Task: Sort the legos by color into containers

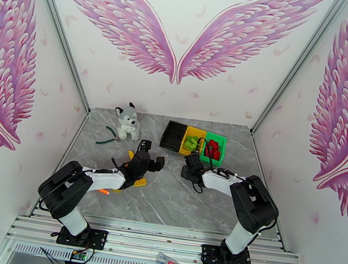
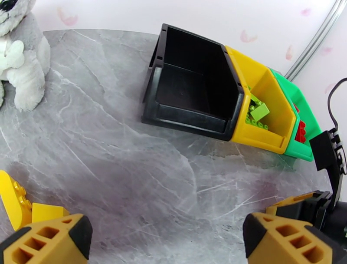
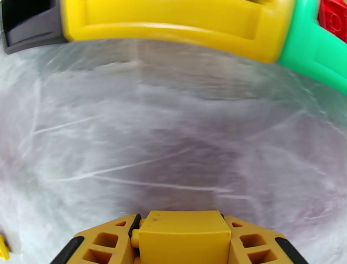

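Grey table [image 3: 173,143] runs open to the containers [image 3: 173,21].

Containers [image 2: 191,119] and yellow lego [image 3: 184,236] look glossy plastic; table [image 2: 130,173] smooth.

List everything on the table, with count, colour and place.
black bin: one, black, left end of row.
yellow bin: one, yellow, middle; holds light green legos.
green bin: one, green, right end; holds red legos.
loose yellow legos: at least two, yellow, beside left gripper.
held yellow lego: one, yellow, in right gripper.
husky toy: one, grey-white, far left.
pliers: one, green handles, beside husky.
marker: one, orange, near side, left.
left gripper: one, open.
right gripper: one, shut on the lego.
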